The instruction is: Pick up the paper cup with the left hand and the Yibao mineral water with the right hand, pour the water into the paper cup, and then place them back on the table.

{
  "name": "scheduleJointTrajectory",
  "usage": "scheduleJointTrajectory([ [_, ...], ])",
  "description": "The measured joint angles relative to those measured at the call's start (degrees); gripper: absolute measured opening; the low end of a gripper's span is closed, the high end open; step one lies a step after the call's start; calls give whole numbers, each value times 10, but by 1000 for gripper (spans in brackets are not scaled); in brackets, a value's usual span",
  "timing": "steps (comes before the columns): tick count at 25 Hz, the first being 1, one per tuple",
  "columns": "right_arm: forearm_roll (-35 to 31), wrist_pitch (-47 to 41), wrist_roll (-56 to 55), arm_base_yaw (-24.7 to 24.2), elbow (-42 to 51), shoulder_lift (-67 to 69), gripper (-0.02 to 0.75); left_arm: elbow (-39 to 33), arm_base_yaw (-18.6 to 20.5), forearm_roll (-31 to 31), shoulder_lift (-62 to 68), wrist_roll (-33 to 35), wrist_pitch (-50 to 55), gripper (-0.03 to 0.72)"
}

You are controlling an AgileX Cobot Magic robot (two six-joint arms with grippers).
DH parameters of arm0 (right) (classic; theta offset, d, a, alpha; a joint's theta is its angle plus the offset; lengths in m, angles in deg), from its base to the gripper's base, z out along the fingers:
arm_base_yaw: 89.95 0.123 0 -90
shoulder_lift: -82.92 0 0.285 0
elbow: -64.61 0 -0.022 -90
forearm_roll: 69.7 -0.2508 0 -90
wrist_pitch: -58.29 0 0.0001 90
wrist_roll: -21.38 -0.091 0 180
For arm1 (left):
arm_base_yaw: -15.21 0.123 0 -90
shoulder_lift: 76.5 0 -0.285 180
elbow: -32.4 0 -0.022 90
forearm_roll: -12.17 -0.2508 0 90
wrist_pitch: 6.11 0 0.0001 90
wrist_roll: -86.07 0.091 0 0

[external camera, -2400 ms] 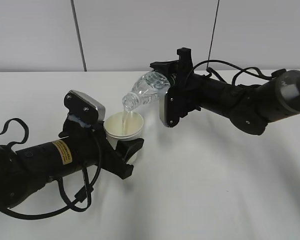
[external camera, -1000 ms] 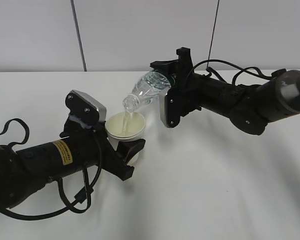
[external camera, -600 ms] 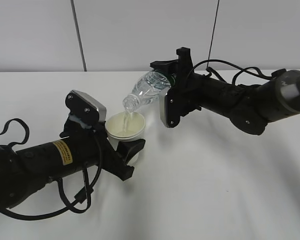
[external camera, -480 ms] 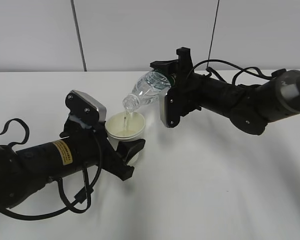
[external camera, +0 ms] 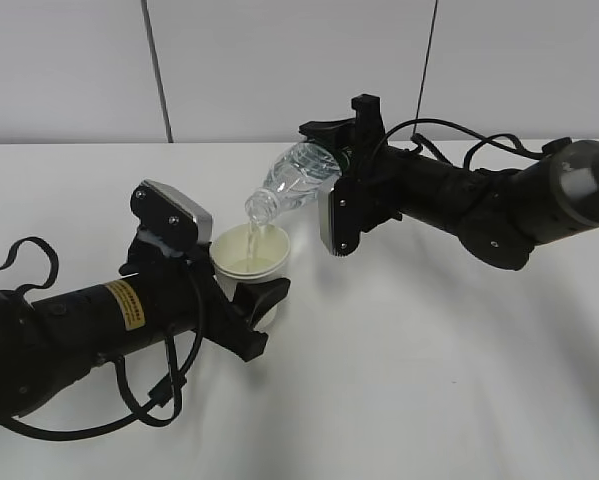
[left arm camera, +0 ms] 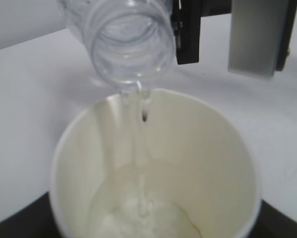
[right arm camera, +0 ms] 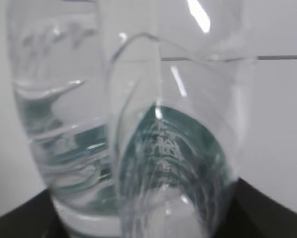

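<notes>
The left gripper [external camera: 256,300] is shut on the cream paper cup [external camera: 248,252] and holds it above the white table [external camera: 409,380]. The cup fills the left wrist view [left arm camera: 188,148] and has water in its bottom. The right gripper [external camera: 331,150] is shut on the Yibao mineral water bottle [external camera: 294,180], tilted with its open mouth down over the cup. A thin stream of water falls from the mouth [left arm camera: 131,44] into the cup. The bottle fills the right wrist view [right arm camera: 138,124], its green label seen through the plastic.
A grey wall [external camera: 299,60] with two dark vertical seams stands behind the table. Black cables [external camera: 144,395] loop from the left arm above the tabletop. The right arm's cables [external camera: 479,140] arch above its forearm.
Both arms have held almost still. Water has kept running from the bottle into the cup, and the stream is now thinner.
</notes>
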Motion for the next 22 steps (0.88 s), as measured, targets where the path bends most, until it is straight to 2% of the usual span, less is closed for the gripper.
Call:
scheduleJointTrajectory([
  [22, 0, 3, -1, 0, 0, 0, 418, 0, 0, 0, 0, 1, 0, 443],
])
